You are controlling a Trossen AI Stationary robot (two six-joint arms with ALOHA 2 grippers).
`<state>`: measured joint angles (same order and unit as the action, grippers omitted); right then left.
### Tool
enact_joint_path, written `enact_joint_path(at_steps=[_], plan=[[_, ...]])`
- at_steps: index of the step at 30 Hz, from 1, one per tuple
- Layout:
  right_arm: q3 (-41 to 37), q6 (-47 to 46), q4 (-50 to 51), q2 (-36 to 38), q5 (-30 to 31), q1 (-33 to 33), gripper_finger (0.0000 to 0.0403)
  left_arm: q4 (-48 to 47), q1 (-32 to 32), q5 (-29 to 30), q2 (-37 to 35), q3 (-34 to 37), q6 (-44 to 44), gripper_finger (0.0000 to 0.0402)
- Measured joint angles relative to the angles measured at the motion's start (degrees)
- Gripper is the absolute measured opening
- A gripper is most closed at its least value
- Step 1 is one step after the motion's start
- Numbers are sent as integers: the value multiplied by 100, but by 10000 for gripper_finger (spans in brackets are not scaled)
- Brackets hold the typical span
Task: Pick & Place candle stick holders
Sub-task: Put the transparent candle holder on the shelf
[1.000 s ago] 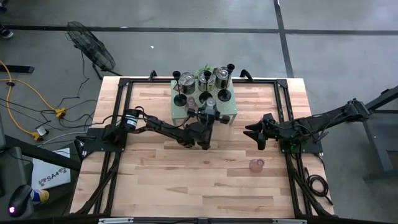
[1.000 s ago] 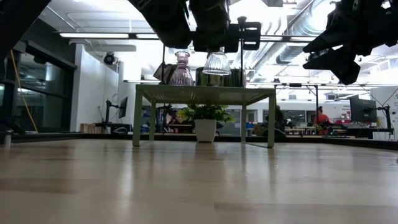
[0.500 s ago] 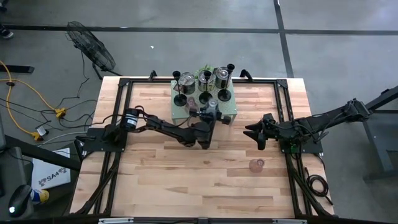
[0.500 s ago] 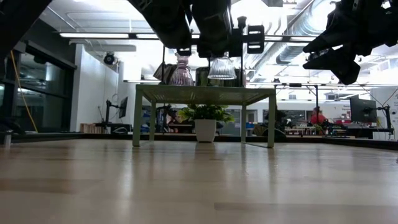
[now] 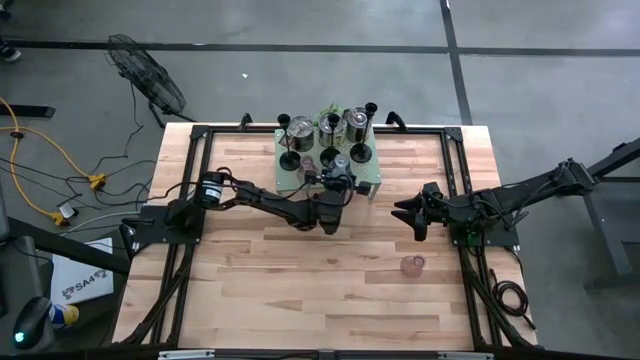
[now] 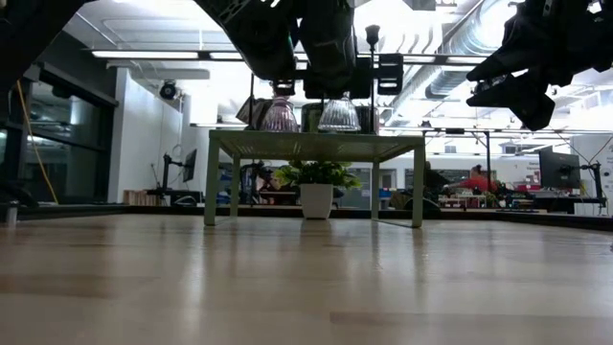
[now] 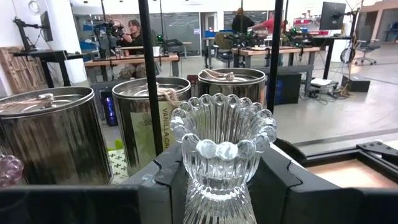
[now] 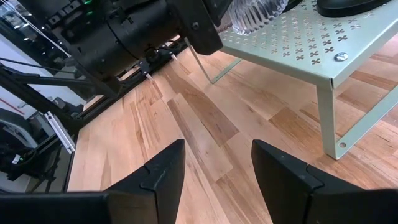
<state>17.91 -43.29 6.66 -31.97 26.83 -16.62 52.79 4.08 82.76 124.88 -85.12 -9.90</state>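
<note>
Left claw point(image 5: 338, 186): pinching the clear ribbed glass candle holder with the scalloped rim point(image 7: 222, 146), its dark fingers point(image 7: 155, 186) pressed against the holder's stem on both sides. In the low view the holder's bowl point(image 6: 339, 114) hangs under the claw just above the top of the pale green perforated metal rack point(image 6: 316, 144); contact with the rack cannot be determined.

Immediately around it on the rack: a small pink glass holder point(image 6: 280, 115) at 9 o'clock in the low view, and three shiny silver lidded tins point(image 7: 53, 134) behind the clear holder in the left wrist view. In the high view, black slim-stemmed holders with round bases point(image 5: 360, 154) stand at the rack's 12 o'clock side among the tins.

Right claw point(image 5: 408, 212): spread, holding nothing, hovering above the wooden tabletop point(image 5: 250, 290) at 3 o'clock of the rack, well apart from it.

One further small pink glass holder point(image 5: 412, 265) stands alone on the tabletop at 6 o'clock of the right claw.

A leafy green plant in a white pot point(image 6: 315, 187) sits beneath the rack.
</note>
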Motion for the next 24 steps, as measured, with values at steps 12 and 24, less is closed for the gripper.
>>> enact_joint_path(at_steps=[12,24], plan=[[0,0,0,2,0,-1,178,-209,4,-58,0,0,147,121],[0,0,0,1,0,2,178,-350,4,-92,0,0,142,121]])
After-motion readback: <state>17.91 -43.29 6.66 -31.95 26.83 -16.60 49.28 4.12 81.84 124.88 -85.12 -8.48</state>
